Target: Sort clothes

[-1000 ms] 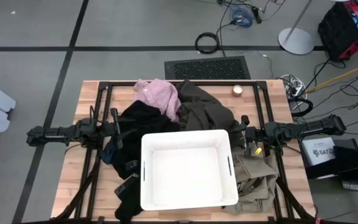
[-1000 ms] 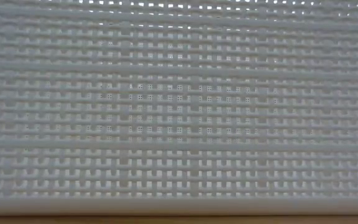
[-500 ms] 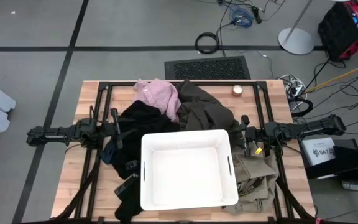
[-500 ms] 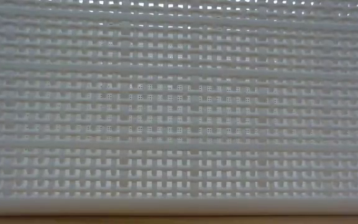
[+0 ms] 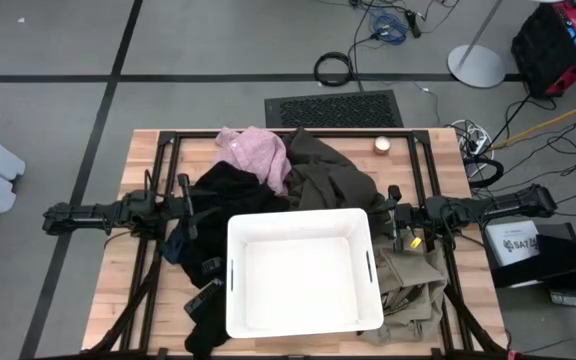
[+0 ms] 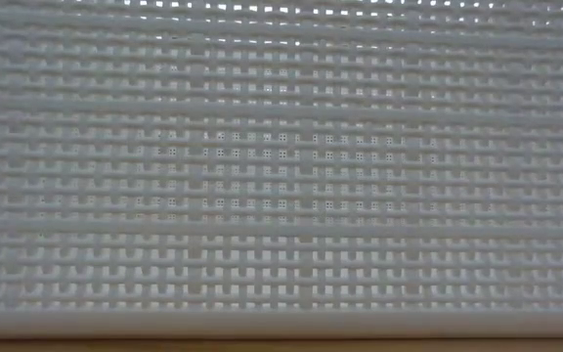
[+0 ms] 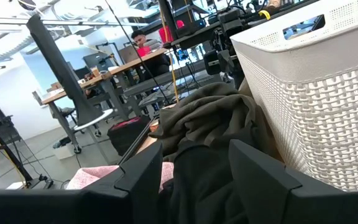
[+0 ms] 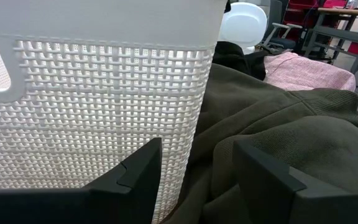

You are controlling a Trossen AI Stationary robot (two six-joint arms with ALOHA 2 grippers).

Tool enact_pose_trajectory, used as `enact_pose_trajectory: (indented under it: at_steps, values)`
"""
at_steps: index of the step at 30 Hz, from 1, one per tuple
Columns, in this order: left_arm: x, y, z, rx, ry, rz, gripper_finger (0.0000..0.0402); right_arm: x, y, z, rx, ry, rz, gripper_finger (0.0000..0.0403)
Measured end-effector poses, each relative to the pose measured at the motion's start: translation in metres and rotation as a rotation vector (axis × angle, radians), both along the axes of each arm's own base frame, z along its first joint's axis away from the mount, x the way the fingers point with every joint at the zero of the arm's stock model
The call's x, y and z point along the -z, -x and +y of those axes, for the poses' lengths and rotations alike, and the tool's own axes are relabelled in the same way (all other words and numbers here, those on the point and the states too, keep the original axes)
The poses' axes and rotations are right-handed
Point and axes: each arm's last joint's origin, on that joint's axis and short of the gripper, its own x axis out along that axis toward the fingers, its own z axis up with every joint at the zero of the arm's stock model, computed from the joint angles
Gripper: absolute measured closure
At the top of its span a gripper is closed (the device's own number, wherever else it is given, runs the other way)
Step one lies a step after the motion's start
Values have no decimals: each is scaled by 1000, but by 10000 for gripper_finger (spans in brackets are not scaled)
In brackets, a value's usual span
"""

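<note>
A white woven-plastic laundry bin (image 5: pixel 303 272) stands on the wooden desk (image 5: pixel 118 280) near its front edge, and its lattice wall fills the whole low view. Behind it the clothes lie in a heap: a pale pink garment (image 5: pixel 253 152) toward the back of the desk, touching a large dark olive-green garment (image 5: pixel 330 178) that spreads down to the bin's back rim, and a black garment (image 5: pixel 230 190) just beside the pink one, reaching the bin's back left corner. More black cloth (image 5: pixel 203 315) lies along the bin's left wall, with a bit of dark blue fabric (image 5: pixel 175 246) at its edge. A khaki-tan garment (image 5: pixel 413 290) lies against the bin's right wall. The left end effector (image 7: pixel 194 177) sits low at the left of the bin, its two fingers spread apart with nothing between them, pointing across the black and olive cloth with the bin wall at its side. The right end effector (image 8: pixel 196 180) sits low at the bin's right side, fingers likewise spread and empty, facing the bin's corner and the olive-green garment. A small round tin (image 5: pixel 382 145) rests near the desk's back right corner. In the left wrist view a person (image 7: pixel 143 42) sits at a far table in the room.
</note>
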Motion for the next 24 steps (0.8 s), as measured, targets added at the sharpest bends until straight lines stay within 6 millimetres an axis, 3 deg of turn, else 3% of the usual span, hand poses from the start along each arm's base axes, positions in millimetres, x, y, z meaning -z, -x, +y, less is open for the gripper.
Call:
enact_pose_trajectory:
  at_steps: [24]
  values:
    - [0, 0, 1, -23, -1, -1, 205, 0, 0, 0, 0, 0, 0, 218]
